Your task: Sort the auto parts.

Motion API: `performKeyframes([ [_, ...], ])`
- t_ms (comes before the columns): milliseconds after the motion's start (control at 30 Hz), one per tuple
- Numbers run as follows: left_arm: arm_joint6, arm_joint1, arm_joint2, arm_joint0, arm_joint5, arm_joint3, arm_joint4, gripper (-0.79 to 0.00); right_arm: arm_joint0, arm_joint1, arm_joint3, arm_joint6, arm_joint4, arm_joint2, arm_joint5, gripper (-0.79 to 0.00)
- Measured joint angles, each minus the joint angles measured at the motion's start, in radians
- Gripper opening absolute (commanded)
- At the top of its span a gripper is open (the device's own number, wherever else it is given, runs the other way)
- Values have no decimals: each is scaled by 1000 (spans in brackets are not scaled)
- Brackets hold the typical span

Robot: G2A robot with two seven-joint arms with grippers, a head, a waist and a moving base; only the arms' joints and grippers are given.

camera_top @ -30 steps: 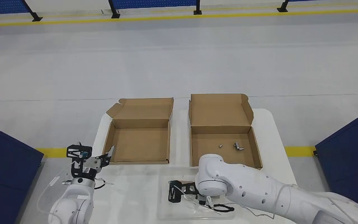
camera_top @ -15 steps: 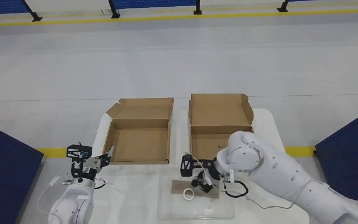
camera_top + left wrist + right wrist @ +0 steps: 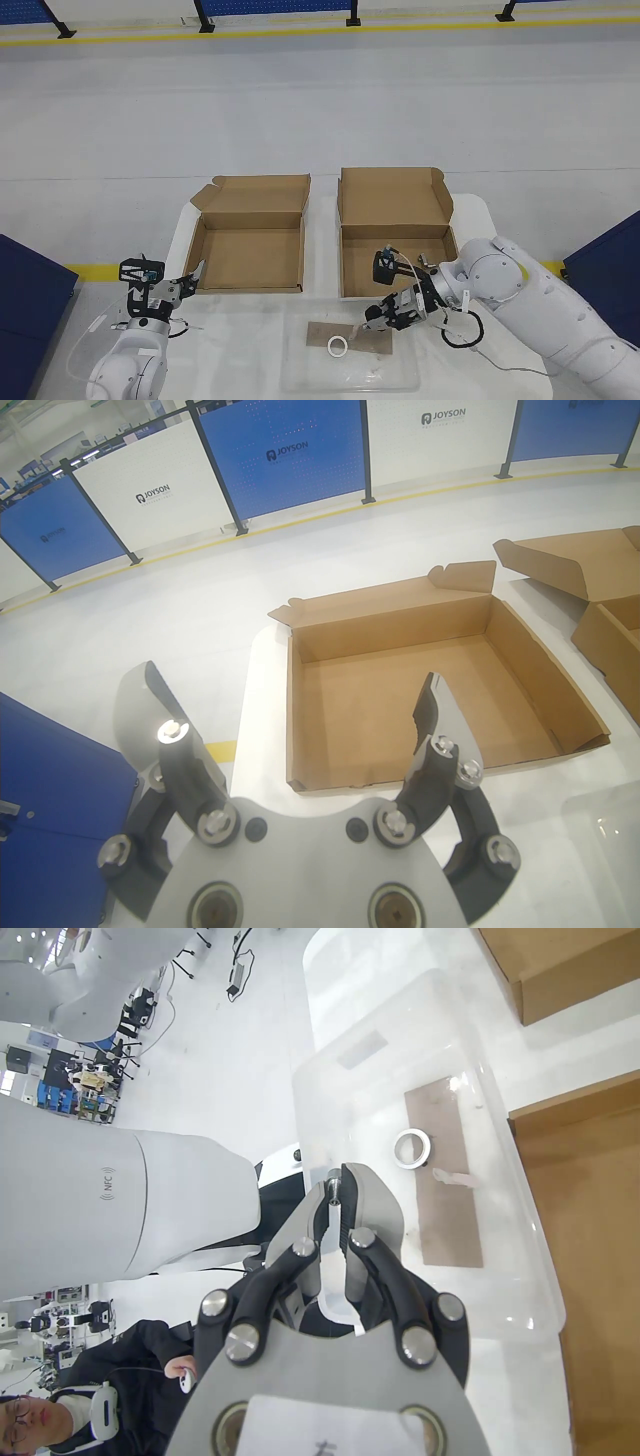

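Note:
My right gripper (image 3: 370, 321) hangs over the right end of the clear plastic tray (image 3: 296, 372), just in front of the right cardboard box (image 3: 346, 268). It is shut on a small threaded metal bolt (image 3: 333, 1182), which sticks out at the fingertips of the right gripper (image 3: 336, 1189). A white ring (image 3: 338, 347) lies in the tray on a brown card (image 3: 322, 331); the ring (image 3: 412, 1148) also shows in the right wrist view. My left gripper (image 3: 192, 277) stands open and holds nothing, at the near left corner of the left cardboard box (image 3: 250, 258).
Two small metal parts (image 3: 428, 262) lie on the right box's floor. The left box (image 3: 430, 695) has a bare floor in the left wrist view. Both lids stand open at the back. White table (image 3: 240, 330) lies between the tray and the left gripper.
My right gripper has risen and shifted a little towards the tray's right end. The left arm has not moved.

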Motion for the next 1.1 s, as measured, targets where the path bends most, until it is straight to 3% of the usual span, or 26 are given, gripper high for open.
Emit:
performKeyframes([
  [200, 0, 0, 0, 0, 0, 0, 0, 0, -10, -2, 2, -11, 11, -1, -3, -785],
  [333, 0, 0, 0, 0, 0, 0, 0, 0, -46, -2, 47, -79, 221, 22, -77, -785],
  [533, 0, 0, 0, 0, 0, 0, 0, 0, -74, 12, 8, -95, 565, 30, -95, -785],
  [700, 0, 0, 0, 0, 0, 0, 0, 0, -86, 20, -48, -63, 767, 33, -64, -785],
  [867, 0, 0, 0, 0, 0, 0, 0, 0, -92, 1, -63, 16, 957, 64, 15, -785],
  [1100, 0, 0, 0, 0, 0, 0, 0, 0, -88, -10, -46, 49, 995, 79, 48, -785],
])
